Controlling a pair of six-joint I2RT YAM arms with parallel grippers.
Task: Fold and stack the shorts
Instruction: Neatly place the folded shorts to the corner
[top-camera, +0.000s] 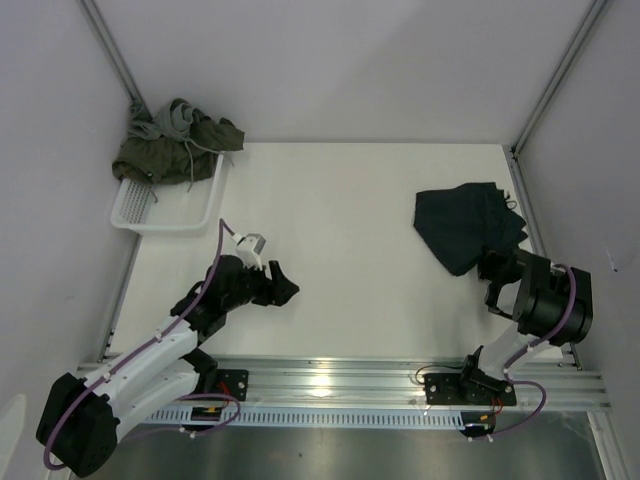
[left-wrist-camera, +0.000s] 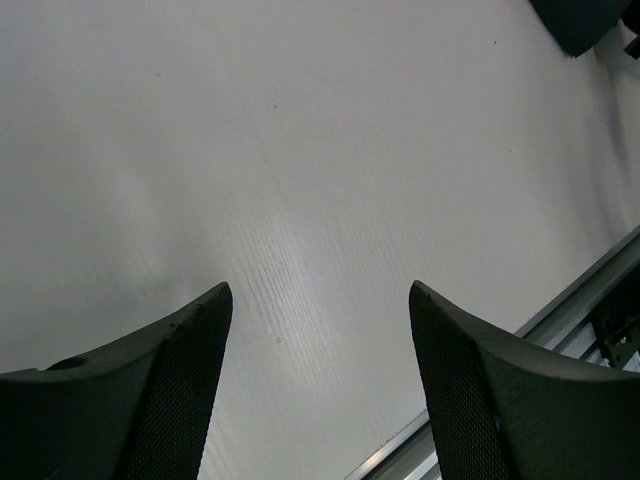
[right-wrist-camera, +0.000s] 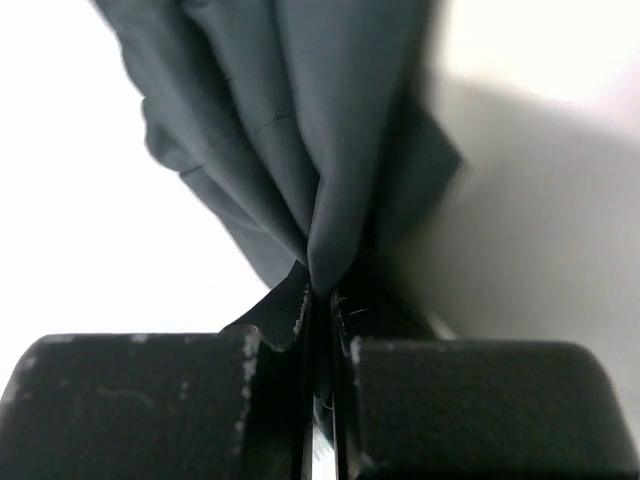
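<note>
Dark navy shorts (top-camera: 465, 225) lie crumpled on the white table at the right. My right gripper (top-camera: 492, 264) is at their near edge, shut on a fold of the navy shorts (right-wrist-camera: 330, 150), which bunch up from between the jaws. Olive green shorts (top-camera: 180, 142) are heaped on the far rim of the white basket (top-camera: 165, 208), with a bit of grey cloth (top-camera: 160, 122) on top. My left gripper (top-camera: 281, 288) hovers open over bare table at the left; its fingers (left-wrist-camera: 190, 340) stand wide apart with nothing between them.
Metal frame posts (top-camera: 115, 55) rise at the back corners. An aluminium rail (top-camera: 330, 378) runs along the near edge by the arm bases. The right wall stands close to the right arm (top-camera: 545, 300).
</note>
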